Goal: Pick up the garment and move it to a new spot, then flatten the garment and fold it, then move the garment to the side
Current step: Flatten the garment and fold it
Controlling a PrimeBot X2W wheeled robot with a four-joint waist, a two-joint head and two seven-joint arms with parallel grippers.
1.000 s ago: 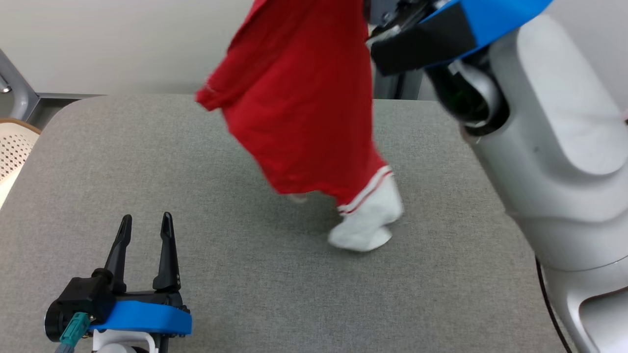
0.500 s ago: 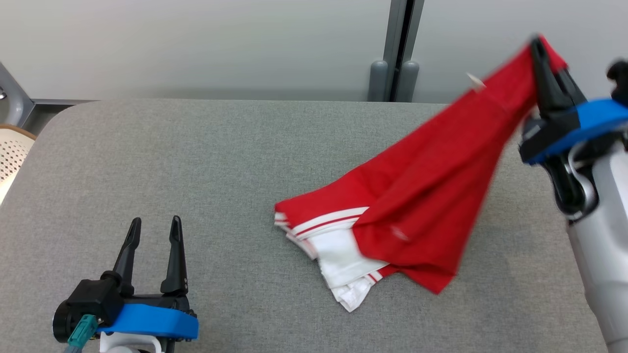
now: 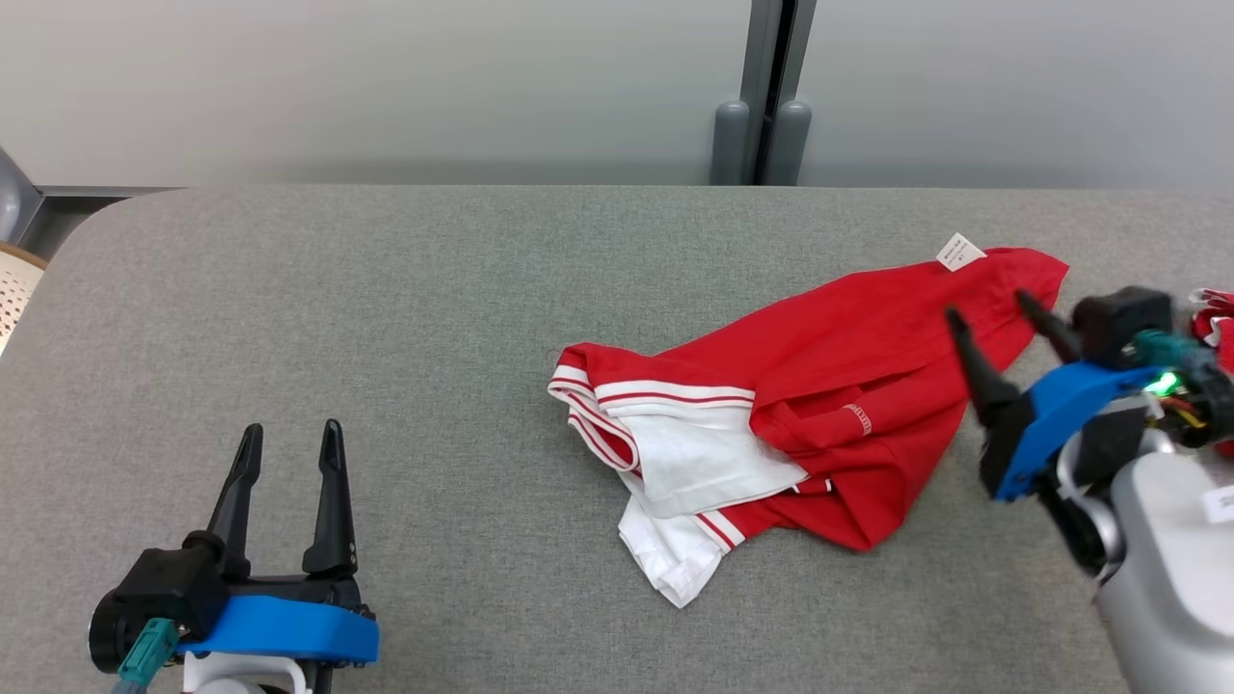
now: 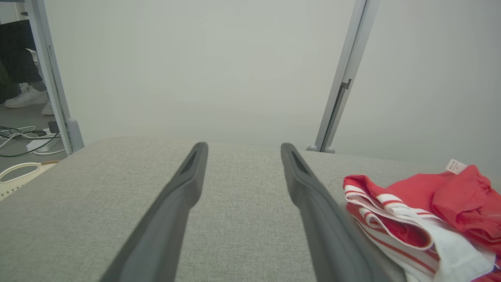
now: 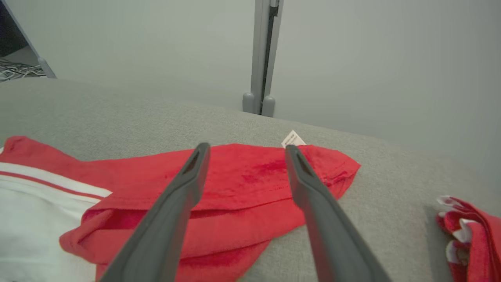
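Garment (image 3: 819, 386) lies crumpled on the grey table (image 3: 386, 289), directly beneath and just ahead of our right gripper (image 3: 989, 306), whose fingers stand wide apart with nothing between them. Its red body runs off to that gripper's left and ends in a bunched white, striped part. The small white label (image 3: 960, 252) sits just beyond the gripper's right fingertip. Our left gripper (image 3: 291, 427) is well apart from the cloth, fingers likewise spread and empty, with the striped hem off to its right.

We judge the move to a new spot done and flattening the step in hand. To do it well we should pinch a single layer at the red corner near the label, take the striped end with the left gripper, and draw the two apart low over the table so the folds slide out rather than bunch. We should keep clear of the other red cloth (image 5: 469, 223) to the right gripper's right.
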